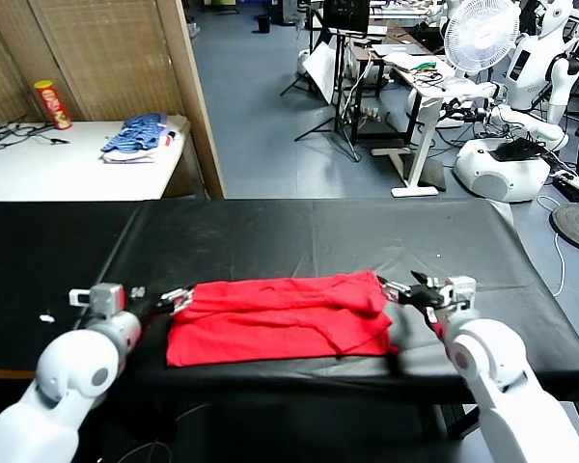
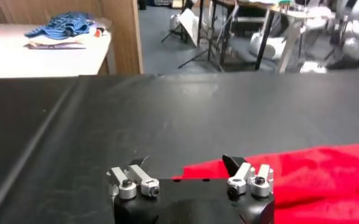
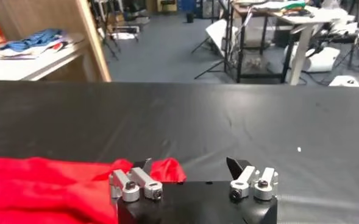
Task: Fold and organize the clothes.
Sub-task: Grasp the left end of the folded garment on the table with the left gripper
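A black-covered counter [image 1: 299, 231] carries the bright red cotton T-shirt [image 1: 285, 318], which lies folded into a wide band near the counter's front edge. The left tool [image 1: 167, 299] sits at the shirt's left end and the right tool [image 1: 405, 289] at its right end, each with jaws apart and holding nothing.

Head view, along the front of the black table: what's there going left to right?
left gripper, open → red T-shirt, lying folded on the black table → right gripper, open.
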`<state>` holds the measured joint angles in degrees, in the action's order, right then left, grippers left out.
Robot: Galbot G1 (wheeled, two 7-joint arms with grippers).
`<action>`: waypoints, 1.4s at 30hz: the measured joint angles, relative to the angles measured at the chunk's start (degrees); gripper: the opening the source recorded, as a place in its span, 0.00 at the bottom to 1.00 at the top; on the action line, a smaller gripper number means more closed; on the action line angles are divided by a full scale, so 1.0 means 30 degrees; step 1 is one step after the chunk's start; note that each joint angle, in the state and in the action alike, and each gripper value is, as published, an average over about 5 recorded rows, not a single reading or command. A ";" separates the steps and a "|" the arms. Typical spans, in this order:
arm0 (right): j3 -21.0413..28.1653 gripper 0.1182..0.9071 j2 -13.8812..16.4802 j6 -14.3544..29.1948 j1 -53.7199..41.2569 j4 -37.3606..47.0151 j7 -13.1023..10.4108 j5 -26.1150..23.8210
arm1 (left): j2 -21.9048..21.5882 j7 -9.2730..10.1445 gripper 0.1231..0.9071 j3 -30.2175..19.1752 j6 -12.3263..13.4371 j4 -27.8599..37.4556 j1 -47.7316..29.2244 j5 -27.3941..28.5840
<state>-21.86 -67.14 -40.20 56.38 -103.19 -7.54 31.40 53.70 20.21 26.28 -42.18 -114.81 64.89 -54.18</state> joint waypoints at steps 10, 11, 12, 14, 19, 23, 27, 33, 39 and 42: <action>0.0672 0.77 -0.1035 0.0474 -0.0853 0.1960 0.0302 -0.0615 | 0.1244 -0.0601 0.83 -0.0519 -0.0001 0.2588 -0.0814 -0.0556; 0.0684 0.76 -0.1081 0.0503 -0.0861 0.2050 0.0308 -0.0649 | 0.1322 -0.0671 0.79 -0.0545 -0.0001 0.2770 -0.0837 -0.0507; 0.0693 0.76 -0.1134 0.0535 -0.0862 0.2132 0.0311 -0.0694 | 0.1398 -0.0762 0.74 -0.0565 -0.0001 0.2937 -0.0855 -0.0420; 0.0704 0.75 -0.1259 0.0601 -0.0848 0.2266 0.0326 -0.0818 | 0.1523 -0.1001 0.63 -0.0611 0.0002 0.3218 -0.0872 -0.0125; 0.0738 0.63 -0.1713 0.1137 -0.0622 0.2484 0.0271 -0.1670 | 0.1745 -0.1641 0.28 -0.0771 0.0064 0.3721 -0.0828 0.1267; 0.0992 0.37 -0.2074 0.2056 -0.0309 0.2511 -0.0423 -0.2747 | 0.1946 -0.2123 0.05 -0.0916 0.0094 0.3752 -0.0665 0.2674; 0.1277 0.10 -0.2464 0.2982 0.0027 0.2589 -0.0973 -0.3582 | 0.2088 -0.2762 0.03 -0.1190 0.0939 0.3665 -0.0462 0.4850; 0.1333 0.02 -0.2832 0.3352 0.0355 0.2492 -0.1036 -0.3828 | 0.2161 -0.2887 0.02 -0.1365 0.2353 0.3731 -0.0541 0.7311; 0.1028 0.03 -0.2644 0.3251 0.0850 0.1853 -0.0459 -0.3573 | 0.1944 -0.3161 0.02 -0.1334 0.2730 0.3765 -0.0701 0.7805; 0.0779 0.16 -0.2445 0.3216 0.1260 0.1221 -0.0289 -0.3496 | 0.1785 -0.3239 0.06 -0.1257 0.2790 0.3668 -0.0658 0.7792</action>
<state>-19.52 -74.48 -30.55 60.16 -99.53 -8.40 20.91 59.05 10.49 22.51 -33.81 -103.80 62.92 -30.81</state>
